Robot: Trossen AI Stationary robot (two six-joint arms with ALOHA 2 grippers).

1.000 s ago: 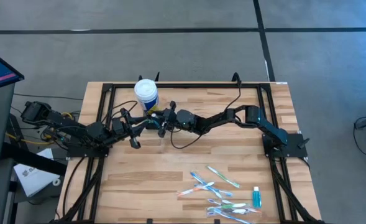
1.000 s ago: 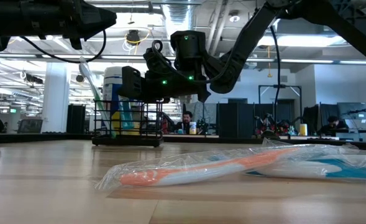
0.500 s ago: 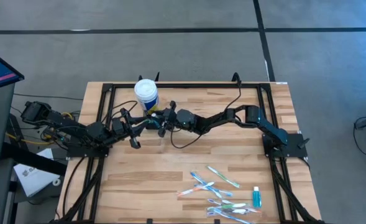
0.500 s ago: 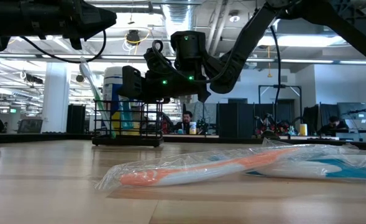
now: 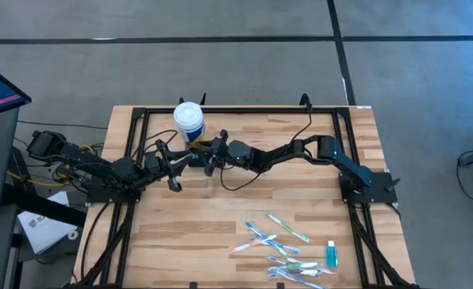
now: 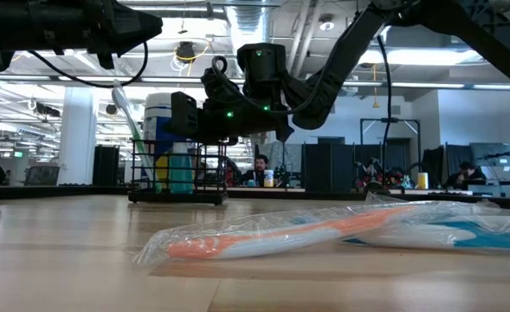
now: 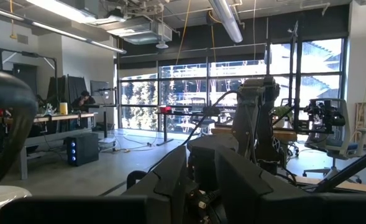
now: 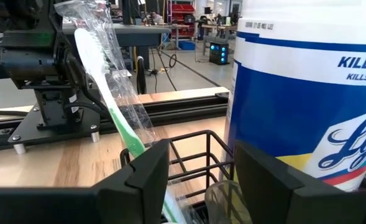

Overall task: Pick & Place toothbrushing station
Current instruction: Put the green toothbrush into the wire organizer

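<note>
Teal tube dropped into caddy since half a second earlier, right under right gripper, whose fingers stood apart, empty. That item looks placed. Left gripper alongside, grip unclear.

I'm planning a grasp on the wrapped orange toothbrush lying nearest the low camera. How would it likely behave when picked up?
The orange toothbrush lies in loose, crinkled clear wrap, so fingers would probably slide on the film and the brush may shift inside. It looks thin and light; a push would likely skid it across the table. Its long flat shape suggests it will not roll far.
</note>
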